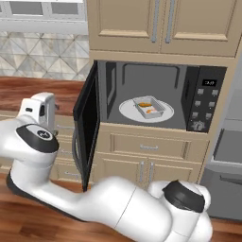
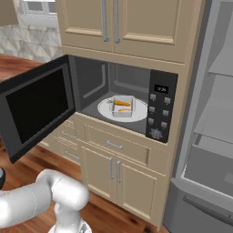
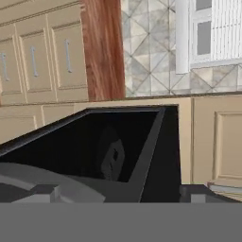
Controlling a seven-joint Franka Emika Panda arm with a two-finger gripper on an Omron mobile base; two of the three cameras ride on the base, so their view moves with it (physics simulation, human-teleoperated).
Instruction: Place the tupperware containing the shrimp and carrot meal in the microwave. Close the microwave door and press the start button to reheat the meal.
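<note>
Tupperware with the shrimp and carrot meal already on the turntable plate inside the microwave. Microwave door swung wide open, just right of the hand, outer face toward it. Finger spread: cannot tell. 1 tupperware, 1 door, 1 arm

Clear plastic tupperware, glossy door

Tupperware with carrot meal on microwave turntable — door open.
</note>
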